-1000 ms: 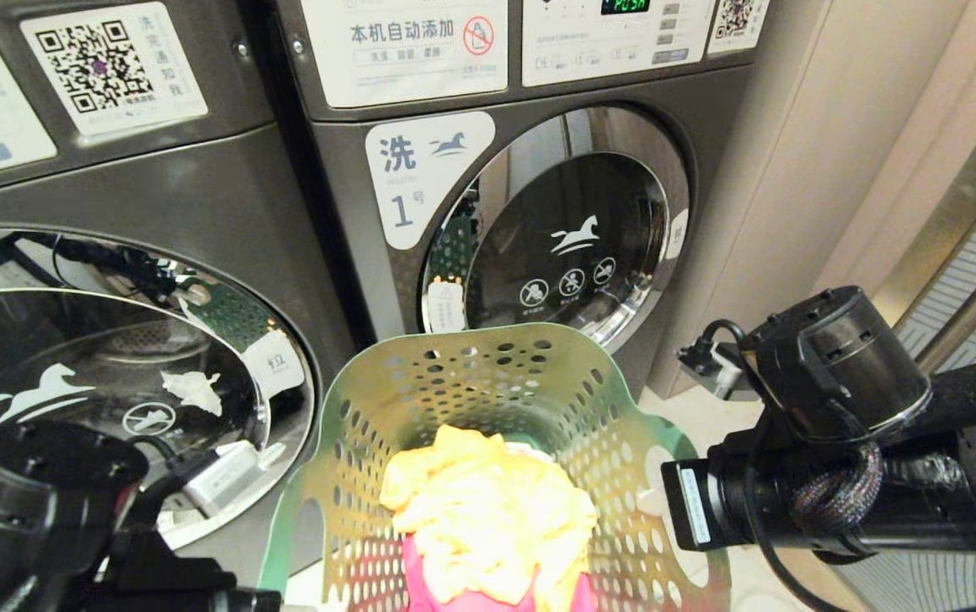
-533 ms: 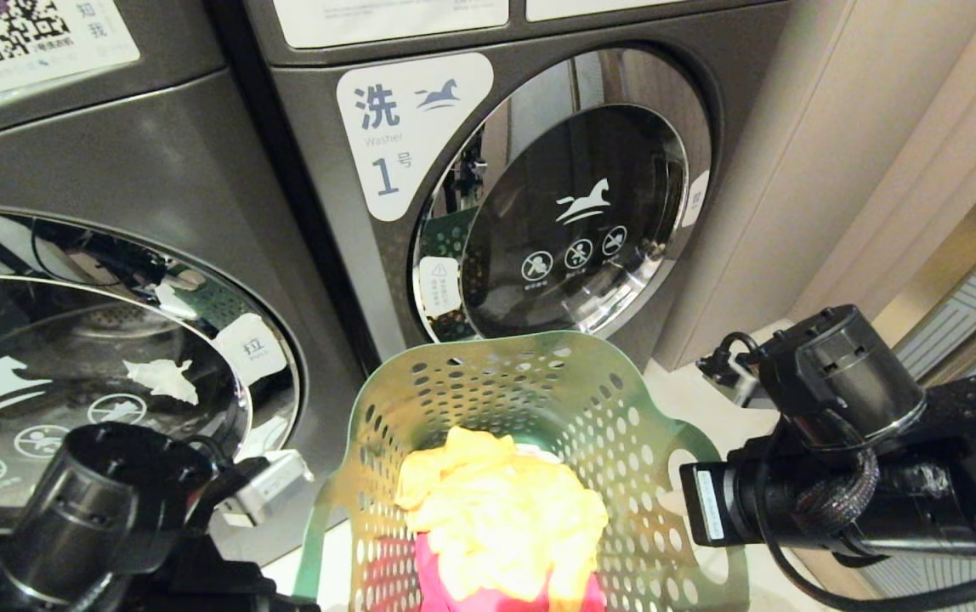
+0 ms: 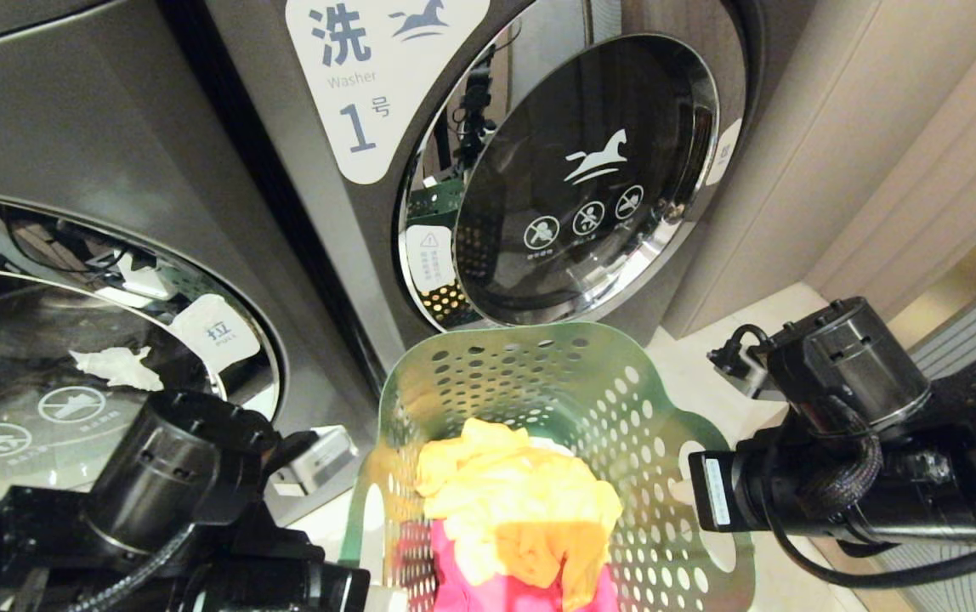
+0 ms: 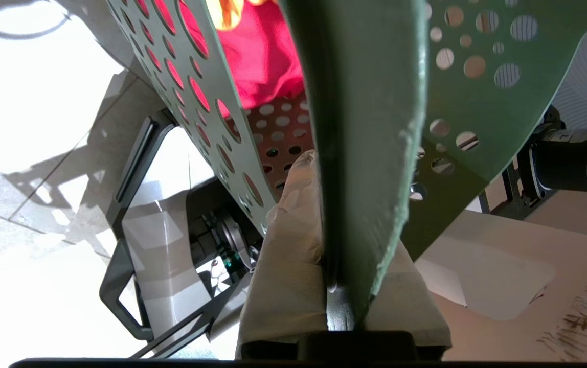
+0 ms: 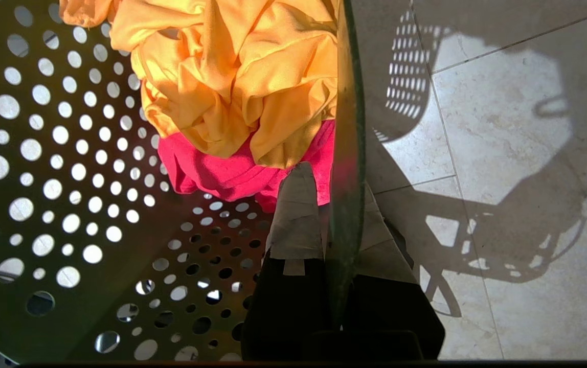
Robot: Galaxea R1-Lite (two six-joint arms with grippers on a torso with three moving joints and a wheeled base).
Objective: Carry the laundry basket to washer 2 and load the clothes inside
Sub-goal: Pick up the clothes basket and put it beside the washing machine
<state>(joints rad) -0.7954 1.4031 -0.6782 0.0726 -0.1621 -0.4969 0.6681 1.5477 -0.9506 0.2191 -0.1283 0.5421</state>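
While both jaws clamp its rim, the laundry basket (image 3: 539, 399) hangs between.

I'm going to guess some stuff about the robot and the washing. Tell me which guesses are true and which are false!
1. Both robot hands are pinching the walls of the laundry basket. True: the left hand and the right hand are each shut on a wall.
2. The basket is empty. False: the clothes, yellow-orange on top of pink-red, lie inside.
3. The washer right behind the basket has a 2 on its label. False: the label reads 1.
4. That washer's door is shut. True.
5. The yellow garment hangs over the rim. False: it sits inside the basket.
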